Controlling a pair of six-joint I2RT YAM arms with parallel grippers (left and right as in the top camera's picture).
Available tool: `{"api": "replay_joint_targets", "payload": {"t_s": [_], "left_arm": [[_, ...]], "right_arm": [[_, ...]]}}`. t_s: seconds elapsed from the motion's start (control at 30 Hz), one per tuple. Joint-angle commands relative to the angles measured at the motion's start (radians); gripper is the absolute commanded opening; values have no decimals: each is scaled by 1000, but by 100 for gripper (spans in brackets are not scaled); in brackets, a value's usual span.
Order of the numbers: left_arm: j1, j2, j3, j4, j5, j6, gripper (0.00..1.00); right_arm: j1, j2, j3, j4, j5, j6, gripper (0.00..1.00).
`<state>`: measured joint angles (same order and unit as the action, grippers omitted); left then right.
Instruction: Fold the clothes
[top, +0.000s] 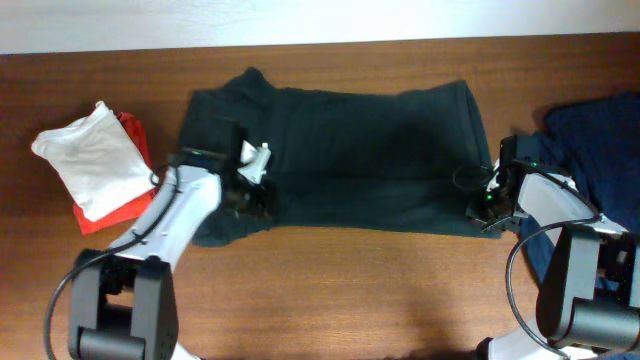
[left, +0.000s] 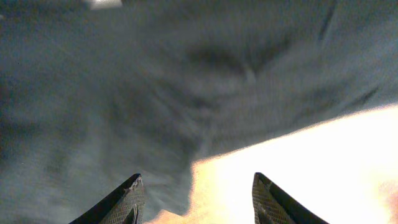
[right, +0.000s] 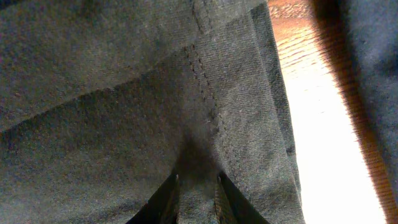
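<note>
Near side first: the left end effector (left: 197, 178) hovers with fingers spread, nothing between them, over the near-left corner of the charcoal garment (top: 360, 150). The right end effector (right: 198, 178) is part open, pinching nothing, over that cloth at its near-right hem. The garment lies flat mid-desk (top: 350, 290). At the left, a white garment (top: 95, 155) sits on a red garment (top: 102, 218); a navy garment (top: 600, 140) lies at the right.

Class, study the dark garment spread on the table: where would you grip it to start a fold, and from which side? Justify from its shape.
Grip the dark garment at its near corners, approaching low from the table's front edge. It lies flat and wide, so only its borders can be pinched, and the stitched hem gives firmer hold. The right gripper has its fingers slightly open there.
</note>
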<state>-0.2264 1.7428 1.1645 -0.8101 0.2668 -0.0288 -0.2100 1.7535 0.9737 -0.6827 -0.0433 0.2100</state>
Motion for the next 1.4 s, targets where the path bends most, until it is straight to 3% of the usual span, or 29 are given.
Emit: {"api": "replay_joint_targets", "payload": {"t_s": [0.0,0.07,0.23,0.27,0.3,0.33,0.4,0.47,0.57,0.63,0.7,0.77,0.9,0.93,1.07,1.17,1.23,1.27,1.37], "left_arm": [[-77,-1,-81,10,-198,19,55],[-102,-1,-102,26,-268,18,55],[-105,39,-104,49,-251,18,50],[-109,53,-104,50,-251,18,44],[-109,66,-104,53,-252,18,27],[-109,71,-103,62,-252,18,1],[-99,57,-45,49,-252,14,0],[-61,33,138,20,-244,14,0],[-36,32,292,90,-244,14,1],[-39,34,301,96,-244,14,67],[-35,34,298,-17,-248,15,97],[-16,34,296,-153,-249,14,99],[93,34,243,-260,-317,-163,99],[124,34,210,-256,-323,-165,94],[195,34,50,-181,-369,-188,56],[195,35,-20,-132,-370,-187,41],[195,35,-21,-115,-370,-187,22],[195,35,-21,-114,-370,-187,16],[195,35,-21,-156,-429,-187,12]], "right_arm": [[-6,4,-18,2,1,5,24],[-6,4,-18,2,1,5,23],[-6,4,-18,2,1,5,23],[-6,4,-18,2,1,5,23],[-6,4,-18,2,1,5,23],[-6,4,-18,2,1,5,23],[-6,4,-18,2,2,5,22],[-6,4,-18,2,2,5,22],[-6,4,-18,2,2,5,22],[-6,4,-18,2,2,5,22],[-6,4,-18,3,2,5,22],[-6,4,-18,5,2,5,22],[-6,4,-18,2,2,5,22],[-6,4,-18,2,2,5,22],[-6,4,-18,-12,2,5,22],[-6,4,-18,-13,2,5,22],[-6,4,-18,-13,1,5,22],[-6,4,-18,-13,2,5,22],[-6,4,-18,-17,2,5,22]]}}
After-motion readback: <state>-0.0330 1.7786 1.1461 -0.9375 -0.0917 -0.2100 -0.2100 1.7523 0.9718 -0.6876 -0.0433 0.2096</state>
